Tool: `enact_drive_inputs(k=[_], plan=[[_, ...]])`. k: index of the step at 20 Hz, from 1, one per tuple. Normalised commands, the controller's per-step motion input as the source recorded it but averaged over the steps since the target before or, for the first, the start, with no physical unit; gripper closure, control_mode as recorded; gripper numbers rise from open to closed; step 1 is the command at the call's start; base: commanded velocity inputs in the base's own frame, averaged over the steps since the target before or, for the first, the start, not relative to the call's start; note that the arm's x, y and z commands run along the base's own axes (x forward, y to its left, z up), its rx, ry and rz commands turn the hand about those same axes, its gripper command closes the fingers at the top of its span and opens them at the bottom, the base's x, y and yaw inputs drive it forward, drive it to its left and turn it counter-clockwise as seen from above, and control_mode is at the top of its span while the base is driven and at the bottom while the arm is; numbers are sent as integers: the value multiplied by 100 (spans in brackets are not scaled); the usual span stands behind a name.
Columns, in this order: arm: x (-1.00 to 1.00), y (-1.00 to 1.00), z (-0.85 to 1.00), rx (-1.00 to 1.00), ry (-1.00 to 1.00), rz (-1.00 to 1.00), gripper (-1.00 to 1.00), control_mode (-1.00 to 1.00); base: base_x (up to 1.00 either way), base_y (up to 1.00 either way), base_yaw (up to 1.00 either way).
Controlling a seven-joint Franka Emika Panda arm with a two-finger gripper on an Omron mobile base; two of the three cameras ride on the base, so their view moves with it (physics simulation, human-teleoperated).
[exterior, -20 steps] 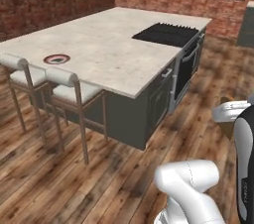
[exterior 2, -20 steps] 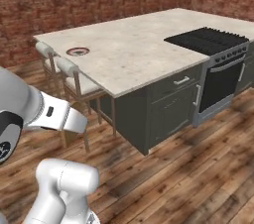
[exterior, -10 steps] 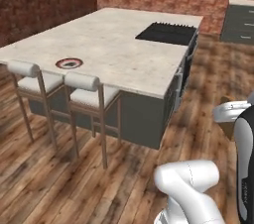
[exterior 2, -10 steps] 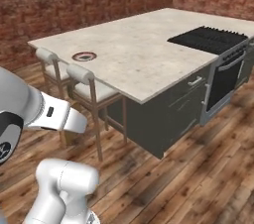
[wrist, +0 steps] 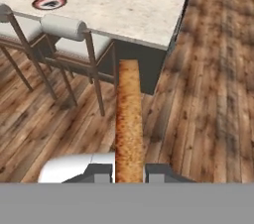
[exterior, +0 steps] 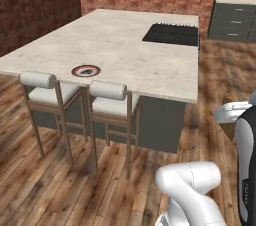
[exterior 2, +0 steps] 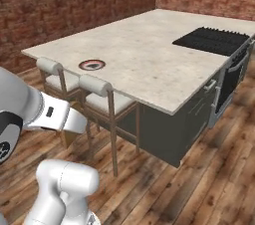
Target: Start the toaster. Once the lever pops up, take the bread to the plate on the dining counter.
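Item: bread (wrist: 129,119). Location: clamped edge-on in my claw (wrist: 129,172), carried over the wooden floor (wrist: 208,99), well short of the counter (exterior: 130,45).

Orientation: long axis runs straight out from my fingertips, far end aimed at the counter's edge beside the nearer stool (wrist: 74,32); thin edge faces my camera.

Destination: plate (exterior: 85,71), on the counter just behind the two stools.

Risks: I judge the stool backs stand between me and the plate, so a low approach could clip them; gripped only at one end, the slice could pivot or slip.
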Motion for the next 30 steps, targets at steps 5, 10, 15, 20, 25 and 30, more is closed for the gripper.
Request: enact_drive_inputs(k=[5, 10, 15, 20, 25, 30], plan=[[0, 0, 0, 0, 0, 0, 100, 100, 12, 94, -23], [0, 0, 0, 0, 0, 0, 100, 100, 18, 96, -23], [0, 0, 0, 0, 0, 0, 100, 100, 20, 94, -23], [0, 0, 0, 0, 0, 0, 100, 100, 12, 80, -22], [0, 0, 0, 0, 0, 0, 100, 100, 21, 78, -21], [0, 0, 0, 0, 0, 0, 100, 100, 25, 76, -21]])
